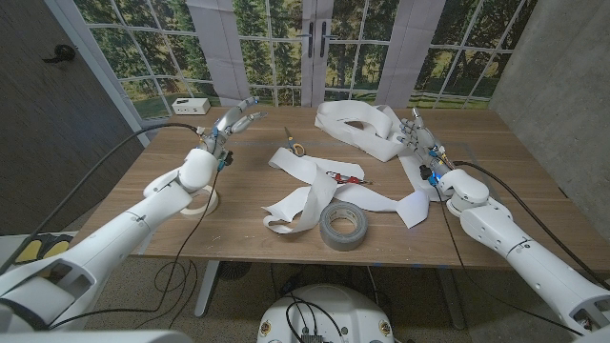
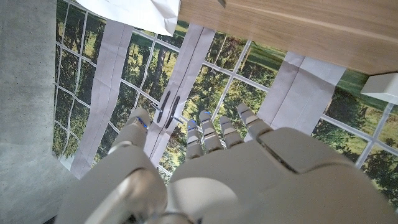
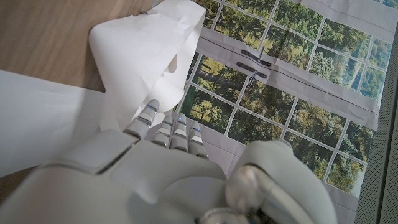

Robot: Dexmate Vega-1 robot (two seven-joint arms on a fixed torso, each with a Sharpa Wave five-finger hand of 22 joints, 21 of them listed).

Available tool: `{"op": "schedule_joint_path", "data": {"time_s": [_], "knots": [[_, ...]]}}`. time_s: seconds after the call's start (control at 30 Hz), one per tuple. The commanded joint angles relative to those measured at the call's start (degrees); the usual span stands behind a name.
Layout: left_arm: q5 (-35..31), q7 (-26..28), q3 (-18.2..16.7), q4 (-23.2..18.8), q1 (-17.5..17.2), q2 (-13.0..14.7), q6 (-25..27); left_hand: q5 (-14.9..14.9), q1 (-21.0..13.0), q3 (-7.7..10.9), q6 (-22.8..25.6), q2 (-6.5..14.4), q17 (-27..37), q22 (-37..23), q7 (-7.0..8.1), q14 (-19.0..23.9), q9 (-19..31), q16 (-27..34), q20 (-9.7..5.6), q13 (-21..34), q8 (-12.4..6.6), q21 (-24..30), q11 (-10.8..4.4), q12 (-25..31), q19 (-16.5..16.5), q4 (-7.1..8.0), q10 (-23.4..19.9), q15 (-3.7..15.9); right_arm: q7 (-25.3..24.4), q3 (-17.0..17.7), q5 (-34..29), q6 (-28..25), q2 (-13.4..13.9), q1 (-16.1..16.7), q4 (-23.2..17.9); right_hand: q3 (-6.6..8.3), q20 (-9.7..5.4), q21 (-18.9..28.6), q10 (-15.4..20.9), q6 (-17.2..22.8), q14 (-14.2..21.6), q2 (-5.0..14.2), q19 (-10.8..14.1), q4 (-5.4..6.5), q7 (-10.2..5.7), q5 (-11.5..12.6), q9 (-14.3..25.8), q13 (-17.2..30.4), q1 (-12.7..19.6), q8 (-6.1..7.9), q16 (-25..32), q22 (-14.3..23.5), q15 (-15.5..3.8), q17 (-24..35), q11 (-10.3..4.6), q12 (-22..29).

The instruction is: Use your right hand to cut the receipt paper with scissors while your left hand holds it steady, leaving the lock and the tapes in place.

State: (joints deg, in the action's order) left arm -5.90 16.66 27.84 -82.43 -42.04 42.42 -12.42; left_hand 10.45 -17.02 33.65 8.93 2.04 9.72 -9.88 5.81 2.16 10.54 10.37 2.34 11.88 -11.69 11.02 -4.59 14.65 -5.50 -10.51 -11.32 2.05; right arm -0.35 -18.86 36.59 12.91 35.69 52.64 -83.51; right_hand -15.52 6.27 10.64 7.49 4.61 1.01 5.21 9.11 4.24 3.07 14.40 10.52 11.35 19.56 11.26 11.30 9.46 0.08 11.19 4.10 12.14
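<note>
A long white receipt paper (image 1: 312, 187) winds across the middle of the table and ends in a loose heap (image 1: 359, 125) at the back right. The scissors (image 1: 292, 144) lie on bare wood just behind the strip, orange handles toward me. A small red and dark lock (image 1: 345, 177) sits on the paper. My left hand (image 1: 233, 125) hovers above the back left of the table, fingers apart, holding nothing. My right hand (image 1: 423, 143) stands beside the heap, fingers stretched out and empty. In the right wrist view the paper (image 3: 140, 59) lies just past my right hand (image 3: 174, 168).
A grey tape roll (image 1: 343, 226) stands near the front edge on the strip's end. A pale tape roll (image 1: 206, 202) lies under my left forearm. A white box (image 1: 191, 106) sits at the back left corner. Windows and a door stand behind the table (image 1: 486, 143).
</note>
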Motion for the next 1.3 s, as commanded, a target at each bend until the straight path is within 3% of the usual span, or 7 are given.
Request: {"op": "schedule_joint_path", "data": {"time_s": [0.03, 0.17, 0.37, 0.93, 1.03, 1.3], "knots": [[-3.7, 0.2, 1.0, 1.6, 2.2, 1.1, -0.8, 0.6, -2.6, 0.92, 2.5, 0.5, 0.2, -0.1, 0.75, 1.0, 0.4, 0.3, -0.30, 0.5, -0.80, 0.0, -1.07, 0.9, 0.4, 0.19, -1.6, 2.57, 0.1, 0.2, 0.1, 0.0, 0.3, -0.1, 0.2, -0.03, 0.05, 0.3, 0.4, 0.3, 0.1, 0.14, 0.2, -0.31, -0.12, 0.0, 0.3, 0.1, 0.5, 0.38, 0.3, 0.3, 0.18, 0.1, -0.08, 0.2], [-4.4, -0.2, 1.4, 2.5, 2.9, 1.2, -1.5, 1.2, -5.0, 1.98, 4.8, 2.0, 0.2, -0.1, 0.87, 1.7, 0.6, 0.4, -0.36, 0.7, -1.57, 0.1, -1.30, 1.4, 0.1, 0.17, -3.1, 3.25, 0.1, 0.2, 0.1, 0.0, 0.5, 0.0, 0.1, -0.04, 0.07, 0.3, 0.4, 0.3, 0.1, 0.15, 0.2, -0.30, -0.09, -0.1, 0.3, 0.1, 0.5, 0.36, 0.3, 0.4, 0.12, 0.1, -0.10, 0.2], [-6.0, -1.1, 2.1, 2.7, 4.0, 2.0, -1.7, 1.6, -6.4, 2.55, 6.0, 2.4, 0.1, -0.1, 1.00, 1.9, 0.7, 0.4, -0.43, 0.8, -1.96, 0.1, -1.52, 1.5, 0.0, -0.01, -3.5, 3.43, 0.1, 0.3, 0.2, 0.0, 0.4, 0.1, 0.1, -0.02, 0.05, 0.3, 0.4, 0.3, 0.1, 0.19, 0.2, -0.29, -0.12, -0.1, 0.3, 0.1, 0.5, 0.35, 0.3, 0.4, 0.11, 0.1, -0.10, 0.1], [-10.6, -2.2, 4.0, 4.0, 6.8, 2.8, -2.4, 2.1, -9.5, 3.43, 4.3, 2.0, 0.1, -0.1, 2.74, 1.8, 0.9, 0.2, -0.83, 1.1, -1.14, 0.0, -2.36, 1.2, 0.1, -0.42, -3.2, 4.50, 0.1, 0.2, 0.2, -0.1, 0.2, -0.1, 0.2, 0.02, 0.10, 0.3, 0.4, 0.3, 0.1, 0.28, 0.3, -0.30, -0.08, -0.2, 0.3, 0.1, 0.5, 0.29, 0.3, 0.4, 0.08, 0.1, -0.14, 0.1], [-14.4, -1.1, 5.2, 3.8, 7.5, 3.2, -1.9, 2.1, -10.1, 3.45, 4.2, 1.6, 0.1, -0.1, 2.95, 1.8, 0.9, 0.2, -0.80, 1.2, -1.16, 0.0, -2.57, 1.2, 0.1, -0.51, -3.1, 4.54, 0.0, 0.2, 0.3, -0.1, 0.1, -0.3, 0.4, 0.03, 0.11, 0.3, 0.4, 0.3, 0.1, 0.29, 0.3, -0.30, -0.12, -0.3, 0.3, 0.1, 0.5, 0.27, 0.3, 0.4, 0.12, 0.1, -0.13, 0.0], [-16.9, -0.3, 6.5, 5.3, 9.2, 2.7, -2.8, 1.2, -11.0, 2.65, 2.5, -0.2, 0.2, -0.1, 3.58, 1.9, 1.0, 0.3, -1.36, 1.5, -0.58, 0.0, -2.80, 1.1, 0.0, -0.13, -2.8, 4.90, 0.4, -0.3, -0.2, 0.1, -0.2, -1.0, 1.3, 0.01, 0.11, 0.3, 0.4, 0.3, 0.1, 0.28, 0.3, -0.29, -0.09, -0.3, 0.3, 0.1, 0.5, 0.25, 0.3, 0.4, 0.11, 0.1, -0.15, 0.0]]}}
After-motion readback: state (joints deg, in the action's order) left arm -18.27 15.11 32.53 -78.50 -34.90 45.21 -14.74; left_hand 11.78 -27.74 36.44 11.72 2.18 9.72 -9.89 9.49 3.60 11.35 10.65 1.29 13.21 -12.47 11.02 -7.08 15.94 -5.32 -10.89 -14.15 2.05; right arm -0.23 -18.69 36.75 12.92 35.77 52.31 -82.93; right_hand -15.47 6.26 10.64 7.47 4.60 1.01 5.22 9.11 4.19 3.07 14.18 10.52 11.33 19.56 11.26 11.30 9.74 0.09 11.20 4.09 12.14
